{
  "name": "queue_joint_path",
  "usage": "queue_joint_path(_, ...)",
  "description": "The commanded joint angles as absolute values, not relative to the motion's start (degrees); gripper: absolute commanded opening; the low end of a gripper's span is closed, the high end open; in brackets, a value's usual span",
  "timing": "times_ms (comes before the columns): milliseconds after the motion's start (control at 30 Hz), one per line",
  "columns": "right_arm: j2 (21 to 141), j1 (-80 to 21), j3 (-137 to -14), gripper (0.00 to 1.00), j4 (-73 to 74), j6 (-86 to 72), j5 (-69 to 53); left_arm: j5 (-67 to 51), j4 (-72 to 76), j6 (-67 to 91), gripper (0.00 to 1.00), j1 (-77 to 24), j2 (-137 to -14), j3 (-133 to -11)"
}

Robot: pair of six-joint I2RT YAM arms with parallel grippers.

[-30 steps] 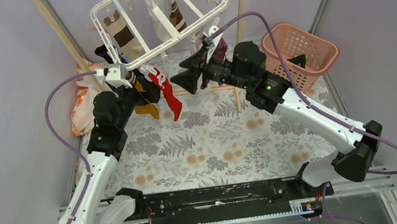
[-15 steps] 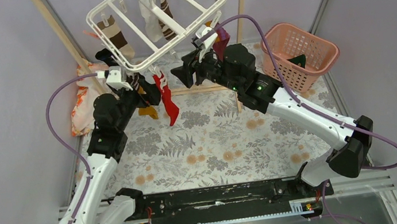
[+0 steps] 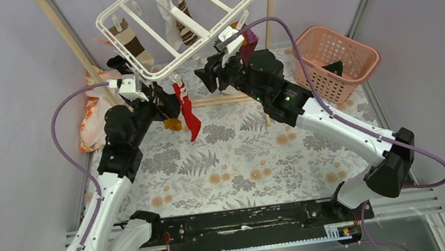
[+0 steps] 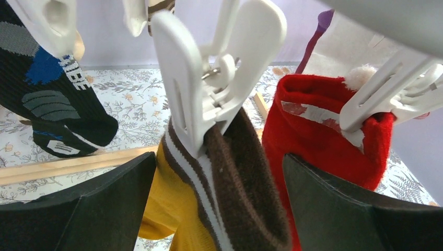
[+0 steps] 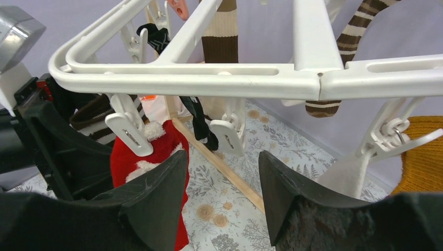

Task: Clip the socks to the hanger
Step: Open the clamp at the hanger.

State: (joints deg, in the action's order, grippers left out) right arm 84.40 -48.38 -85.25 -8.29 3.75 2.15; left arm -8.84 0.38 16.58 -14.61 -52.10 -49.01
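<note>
Partly done: the red fabric sock [image 4: 318, 136] and brown-striped sock [image 4: 230, 178] hang clipped on the white plastic frame hanger [image 5: 209, 79], a dark sock [image 3: 333, 69] waits in the pink lattice basket [image 3: 357, 59], and the left claw [image 4: 218, 162] and right claw [image 5: 222, 154] gape wide, empty.

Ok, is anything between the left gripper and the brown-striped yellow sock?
Nothing visible does. The brown-striped yellow sock hangs directly between the left gripper's open fingers, its cuff already held by a white clip. The red sock hangs to one side, beyond a finger, and the black sock to the other; neither blocks it.
</note>
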Motion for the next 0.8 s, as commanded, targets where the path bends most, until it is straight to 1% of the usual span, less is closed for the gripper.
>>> queue_joint_path(0,85.74,-48.93,-86.19,0.59,-12.24,4.5,3.48,-9.4,2.82,16.44,0.99,-14.84,-51.22,-48.6)
queue_joint_path(133,86.25,-48.96,-86.23,0.59,-12.85,4.44,3.94,-9.42,2.84,16.48,0.99,-14.85,-51.17,-48.54)
queue_joint_path(267,86.5,-48.95,-85.71,0.55,-14.37,4.57,4.56,-9.4,2.83,16.52,0.99,-14.85,-51.05,-48.47)
queue_joint_path(400,85.35,-48.9,-81.19,0.52,-20.5,4.84,4.32,-9.23,2.86,16.52,0.99,-14.85,-51.17,-48.37)
queue_joint_path(600,85.14,-48.93,-79.25,0.56,-22.91,5.05,2.4,-8.9,2.88,16.46,0.99,-14.85,-51.32,-48.38)
queue_joint_path(767,84.23,-49.1,-76.58,0.55,-26.62,5.01,2.57,-8.7,2.84,16.61,0.99,-14.81,-51.33,-48.28)
